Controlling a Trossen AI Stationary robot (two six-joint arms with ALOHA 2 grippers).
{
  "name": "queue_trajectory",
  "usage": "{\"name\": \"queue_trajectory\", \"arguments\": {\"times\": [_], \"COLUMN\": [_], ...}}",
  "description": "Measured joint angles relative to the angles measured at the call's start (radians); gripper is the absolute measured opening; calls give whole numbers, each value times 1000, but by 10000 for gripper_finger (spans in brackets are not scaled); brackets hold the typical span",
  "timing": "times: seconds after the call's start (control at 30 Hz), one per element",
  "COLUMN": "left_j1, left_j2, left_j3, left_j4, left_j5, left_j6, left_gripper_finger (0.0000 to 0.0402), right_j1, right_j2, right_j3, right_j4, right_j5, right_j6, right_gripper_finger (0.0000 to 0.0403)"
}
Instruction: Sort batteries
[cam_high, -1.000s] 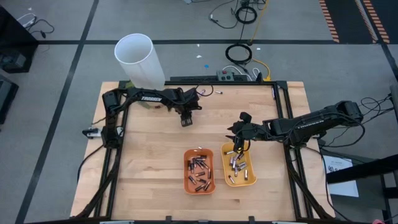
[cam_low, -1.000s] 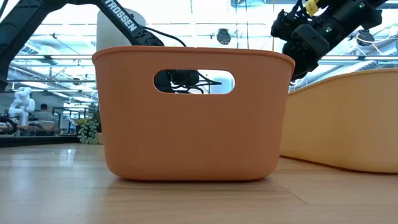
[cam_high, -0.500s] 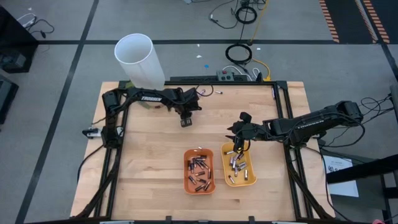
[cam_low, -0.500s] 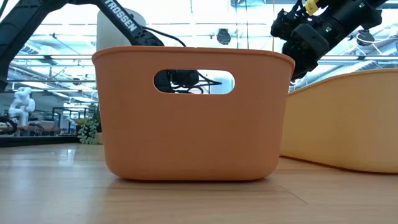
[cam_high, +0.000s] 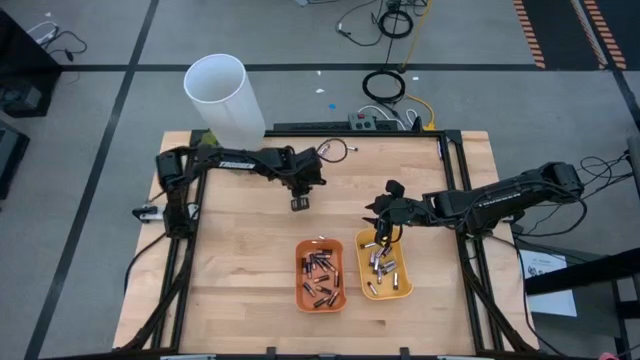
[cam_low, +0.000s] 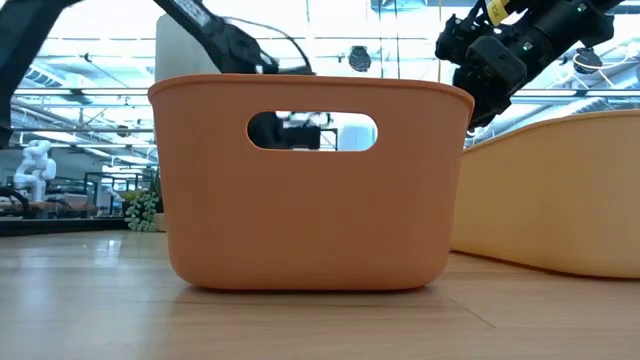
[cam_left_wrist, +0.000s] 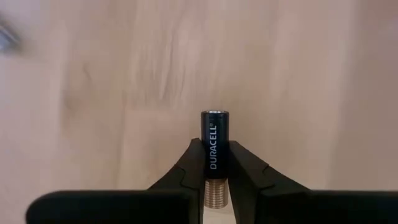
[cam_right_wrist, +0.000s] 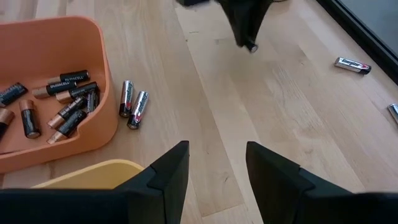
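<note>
My left gripper (cam_high: 299, 203) hovers over the wood at the table's middle, beyond the trays, shut on a dark battery with a coppery end (cam_left_wrist: 215, 148). The right wrist view shows that gripper (cam_right_wrist: 249, 28) with the battery's tip (cam_right_wrist: 250, 46) below it. My right gripper (cam_high: 383, 237) stands open over the far end of the yellow tray (cam_high: 385, 270), with nothing between its fingers (cam_right_wrist: 214, 165). Dark batteries lie in the orange tray (cam_high: 320, 275), silvery ones in the yellow tray. Two silvery batteries (cam_right_wrist: 134, 101) lie on the wood against the orange tray's wall. My left gripper pinches the battery's dark body (cam_left_wrist: 214, 163) between its two fingers, which come from above and point down. The battery lies along the fingers. Its coppery end (cam_left_wrist: 214, 191) sits back between them and its other end (cam_left_wrist: 215, 115) sticks out below the tips, clear of the table.
A tall white tube (cam_high: 225, 98) stands on the table's far left part. Loose batteries (cam_right_wrist: 352, 64) lie on the wood on the far side. The two trays stand side by side at the near middle, orange (cam_low: 310, 200) beside yellow (cam_low: 560, 200). Bare wood lies to the left.
My left gripper has gone a little toward the table's near edge, and its arm has stretched out flatter. My right arm has kept still.
</note>
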Motion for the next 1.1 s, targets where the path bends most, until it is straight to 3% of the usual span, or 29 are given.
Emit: {"name": "queue_trajectory", "arguments": {"times": [0.2,0.43,0.77,1.1], "left_j1": [-87,-230,-440,-548], "left_j2": [-110,-204,-197,-183], "left_j3": [2,2,4,4], "left_j4": [4,48,115,185], "left_j5": [-7,72,107,109], "left_j6": [-2,-27,-31,-30], "left_gripper_finger": [46,46,46,46], "right_j1": [0,0,0,0], "right_j2": [0,0,0,0], "right_j3": [0,0,0,0], "right_j4": [0,1,8,29], "right_j5": [0,0,0,0], "right_j6": [7,7,7,7], "right_gripper_finger": [150,150,150,150]}}
